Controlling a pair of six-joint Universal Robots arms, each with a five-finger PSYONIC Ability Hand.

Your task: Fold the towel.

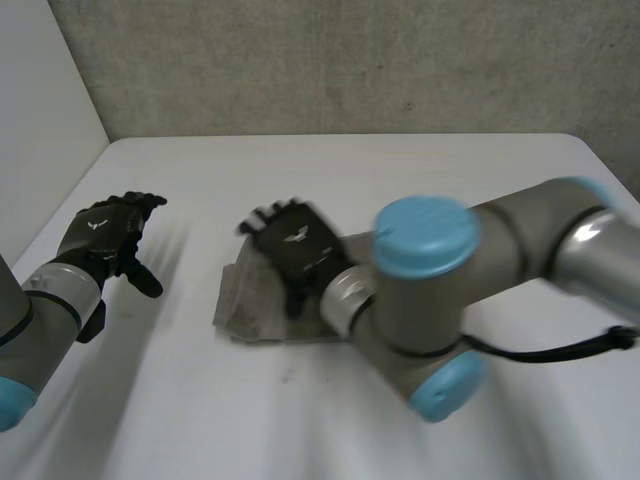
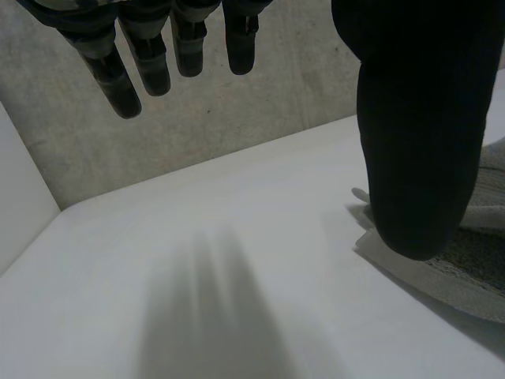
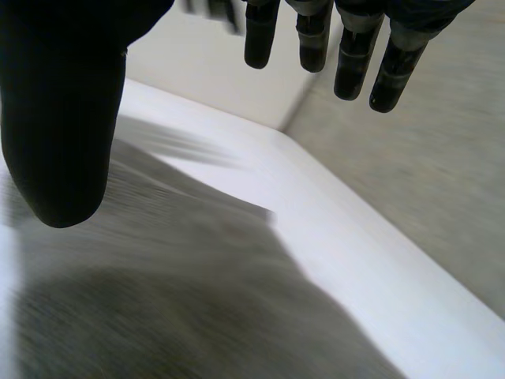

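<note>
A grey towel (image 1: pixel 245 305) lies folded into a small pad at the middle of the white table (image 1: pixel 400 170). My right hand (image 1: pixel 297 248) hovers over the pad's left part, open, fingers straight and thumb apart, holding nothing. In the right wrist view the towel (image 3: pixel 158 260) spreads under the palm of the right hand (image 3: pixel 63 103). My left hand (image 1: pixel 112 232) is open above bare table, well left of the towel. In the left wrist view the left hand (image 2: pixel 410 118) has straight fingers, and the towel's edge (image 2: pixel 465 272) lies beyond its thumb.
A grey concrete wall (image 1: pixel 350 60) rises behind the table's far edge. A white panel (image 1: pixel 40 110) stands along the table's left side. My right arm (image 1: pixel 470 270) reaches across the table's right half.
</note>
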